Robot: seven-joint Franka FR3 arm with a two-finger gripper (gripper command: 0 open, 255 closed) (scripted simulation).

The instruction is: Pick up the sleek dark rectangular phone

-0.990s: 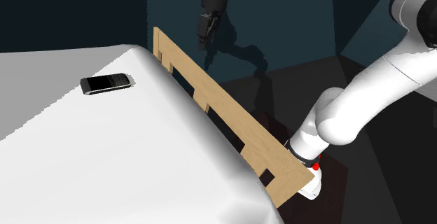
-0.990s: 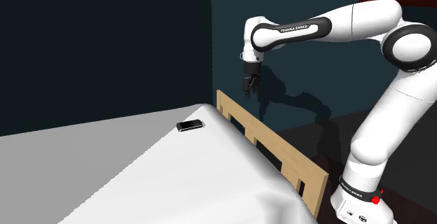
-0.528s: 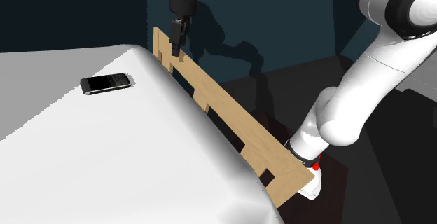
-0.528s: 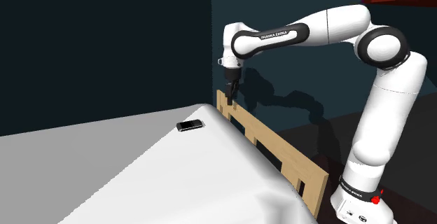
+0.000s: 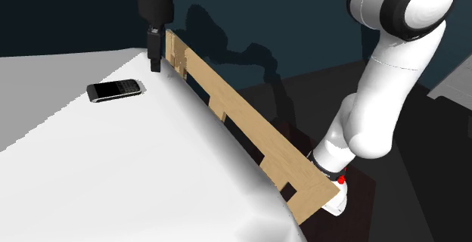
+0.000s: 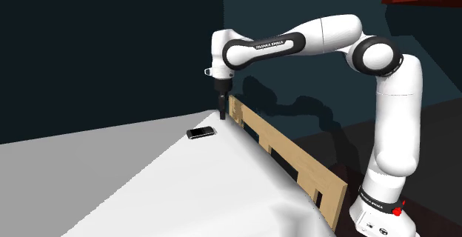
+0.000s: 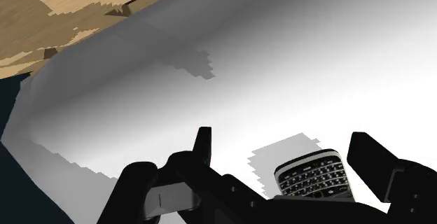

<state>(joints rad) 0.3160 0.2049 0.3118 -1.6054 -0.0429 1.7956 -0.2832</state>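
The phone [image 5: 116,90] is a dark slab with a keypad, lying flat on the white bed [image 5: 144,172] near its far corner. In the second exterior view the phone [image 6: 201,132] lies just left of and below the gripper [image 6: 223,114]. My black gripper [image 5: 154,60] points down over the bed's far edge, a little to the right of the phone in the shoulder view and above it. Seen from the wrist, the gripper [image 7: 283,143] is open; the phone [image 7: 313,176] lies on the bed below, nearer one finger [image 7: 375,163], and is touched by neither.
A slatted wooden board [image 5: 234,112] runs along the bed's edge, right beside the gripper. Beyond it are dark floor and dark teal walls. The arm's base [image 5: 336,191] stands past the board's near end. The white bed surface [image 6: 207,191] stretches wide towards the front.
The arm has swung towards the shoulder view's left, carrying the gripper from beyond the wooden board, across it, to over the bed close to the phone. The phone has not moved.
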